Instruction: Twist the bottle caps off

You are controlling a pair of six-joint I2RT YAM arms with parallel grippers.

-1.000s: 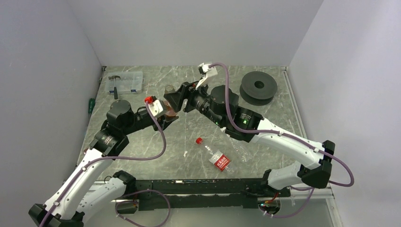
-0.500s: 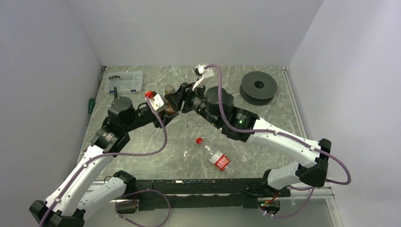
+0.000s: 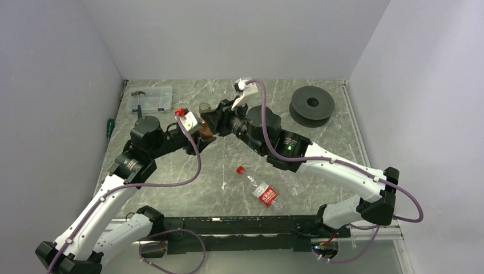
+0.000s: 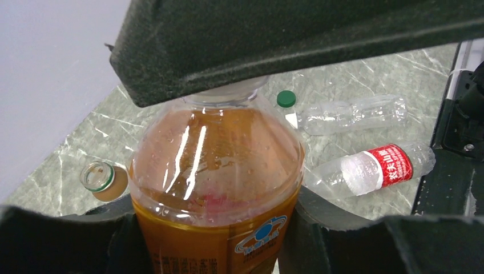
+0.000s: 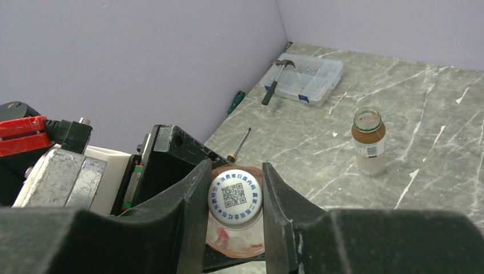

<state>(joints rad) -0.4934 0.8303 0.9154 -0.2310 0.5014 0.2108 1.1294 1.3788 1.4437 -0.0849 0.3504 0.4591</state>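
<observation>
Left gripper (image 4: 211, 245) is clamped around the amber bottle (image 4: 214, 171), toward the desk's far edge. Right gripper (image 5: 235, 188) is closed on its white cap (image 5: 234, 201).

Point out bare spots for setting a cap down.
Bare marble between the left arm and the red-labelled bottle, and between the black spool and right arm. Crowded mid-back: left gripper holds the amber bottle, right gripper its cap.

Robot lab test cell: plain walls (image 3: 228, 34) box in a marble-look desk (image 3: 337, 131); hammer (image 5: 275, 76), parts box (image 5: 305, 77), screwdriver (image 3: 109, 127) lying around.
</observation>
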